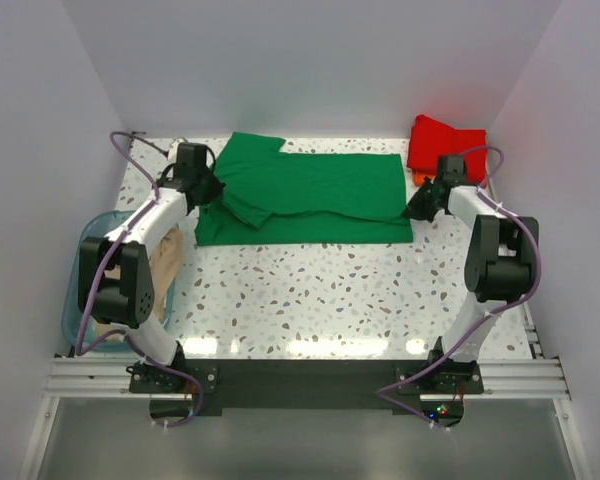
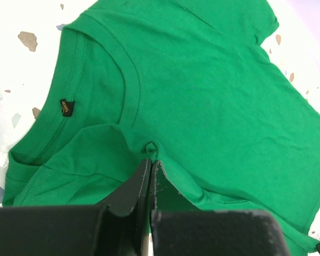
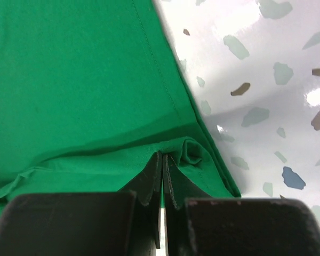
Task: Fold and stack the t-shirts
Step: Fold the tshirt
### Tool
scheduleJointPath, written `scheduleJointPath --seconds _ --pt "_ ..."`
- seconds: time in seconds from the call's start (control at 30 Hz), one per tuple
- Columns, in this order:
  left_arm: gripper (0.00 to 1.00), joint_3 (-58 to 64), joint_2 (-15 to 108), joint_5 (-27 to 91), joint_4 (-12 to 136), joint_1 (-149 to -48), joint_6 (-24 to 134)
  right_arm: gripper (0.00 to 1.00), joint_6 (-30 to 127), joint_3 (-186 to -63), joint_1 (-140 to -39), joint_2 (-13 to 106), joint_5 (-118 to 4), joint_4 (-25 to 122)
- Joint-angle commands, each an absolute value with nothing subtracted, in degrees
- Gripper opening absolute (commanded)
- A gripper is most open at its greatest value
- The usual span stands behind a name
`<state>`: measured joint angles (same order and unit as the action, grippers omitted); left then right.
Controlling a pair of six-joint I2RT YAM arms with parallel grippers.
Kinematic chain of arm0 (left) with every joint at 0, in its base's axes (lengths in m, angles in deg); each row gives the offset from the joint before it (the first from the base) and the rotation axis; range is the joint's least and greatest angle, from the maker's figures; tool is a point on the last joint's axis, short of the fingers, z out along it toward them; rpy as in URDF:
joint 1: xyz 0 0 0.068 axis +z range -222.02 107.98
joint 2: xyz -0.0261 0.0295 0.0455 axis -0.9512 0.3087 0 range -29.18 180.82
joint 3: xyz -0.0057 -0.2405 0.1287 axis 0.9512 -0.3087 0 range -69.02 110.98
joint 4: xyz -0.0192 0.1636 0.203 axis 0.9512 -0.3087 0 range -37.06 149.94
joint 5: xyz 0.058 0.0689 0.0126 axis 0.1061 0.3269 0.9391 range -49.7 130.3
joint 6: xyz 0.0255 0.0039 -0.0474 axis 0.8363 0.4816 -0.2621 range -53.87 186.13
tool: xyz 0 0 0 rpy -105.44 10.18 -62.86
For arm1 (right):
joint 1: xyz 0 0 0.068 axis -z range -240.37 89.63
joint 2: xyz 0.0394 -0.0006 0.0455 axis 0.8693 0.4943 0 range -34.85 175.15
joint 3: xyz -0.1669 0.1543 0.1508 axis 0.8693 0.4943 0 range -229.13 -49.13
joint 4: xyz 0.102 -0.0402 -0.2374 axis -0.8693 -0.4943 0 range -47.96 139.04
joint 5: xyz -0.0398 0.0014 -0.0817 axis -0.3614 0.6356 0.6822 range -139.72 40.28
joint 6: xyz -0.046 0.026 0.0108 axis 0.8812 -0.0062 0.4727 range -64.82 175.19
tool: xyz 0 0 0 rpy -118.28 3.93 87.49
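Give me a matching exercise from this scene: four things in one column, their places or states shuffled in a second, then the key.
Things
1. green t-shirt
2. red t-shirt
3. beige t-shirt
4. right tool

Places or states
A. draped inside the teal bin at the left edge
B. shut on a hem corner of the green t-shirt
C. spread across the far middle of the table
D. lying at the far right corner

Pairs: 1-C, 2-D, 3-A, 4-B

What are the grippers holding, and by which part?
Both pinch the green t-shirt: left gripper beside the collar, right gripper at the hem edge.
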<state>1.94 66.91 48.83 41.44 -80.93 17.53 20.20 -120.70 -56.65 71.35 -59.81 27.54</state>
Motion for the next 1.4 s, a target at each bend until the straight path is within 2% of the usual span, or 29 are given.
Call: scheduleJointPath --seconds 0.0,0.43,0.53,0.57,0.63,0.67,0.7,0.8,0.97,1.0,1.03,1.1,1.17,1.23,1.3,1.37 --pt "0.00 4.8 67.4 48.6 42.7 -79.4 18.4 0.00 19.7 -124.5 -56.4 71.9 -61.4 29.4" --pt "0.00 5.8 70.7 46.7 44.5 -78.1 19.1 0.00 19.7 -127.5 -56.4 75.8 -62.4 29.3" --pt "0.00 6.7 72.0 45.7 46.0 -77.8 19.7 0.16 20.1 -128.8 -56.4 77.0 -62.2 28.9" --pt "0.05 7.2 72.9 45.5 46.0 -77.3 19.8 0.31 20.5 -129.9 -56.4 77.3 -62.0 28.6" --pt "0.31 8.4 73.8 42.7 47.7 -76.7 20.9 0.43 21.0 -130.7 -56.4 77.3 -62.0 28.1" --pt "0.42 9.3 74.0 42.0 47.6 -76.1 21.0 0.53 21.2 -131.5 -56.5 76.9 -62.0 27.8" --pt "0.56 9.6 73.7 41.0 47.5 -75.8 21.5 0.56 21.5 -131.6 -56.4 75.7 -61.9 27.0" --pt "0.68 7.9 70.4 42.0 47.5 -75.7 21.7 0.60 22.3 -129.7 -56.5 72.5 -60.1 27.2" --pt "0.65 -0.2 64.0 43.6 46.4 -76.5 19.0 0.53 22.6 -121.4 -59.1 65.3 -58.8 29.9" --pt "0.62 -1.9 63.1 44.4 46.8 -76.9 18.1 0.49 22.7 -120.4 -59.8 64.7 -58.7 30.8" --pt "0.61 -3.4 62.4 44.9 47.7 -77.5 17.6 0.39 22.8 -119.6 -59.9 64.5 -58.5 31.0" --pt "0.50 -7.8 60.7 46.3 48.9 -79.3 16.5 0.35 23.2 -118.0 -63.4 64.0 -56.8 31.2" --pt "0.45 -10.4 60.6 46.6 50.3 -81.1 15.9 0.31 23.0 -116.6 -65.0 64.5 -56.1 32.0" --pt "0.34 -10.8 61.7 46.5 50.7 -82.0 15.5 0.26 23.1 -116.7 -65.8 65.8 -56.1 32.1" --pt "0.27 -10.7 63.5 46.4 50.8 -83.1 15.5 0.26 23.1 -117.3 -66.4 67.9 -55.7 32.4" --pt "0.24 -10.1 65.2 46.3 51.1 -83.9 15.6 0.25 23.3 -119.3 -66.4 69.7 -55.8 31.8"
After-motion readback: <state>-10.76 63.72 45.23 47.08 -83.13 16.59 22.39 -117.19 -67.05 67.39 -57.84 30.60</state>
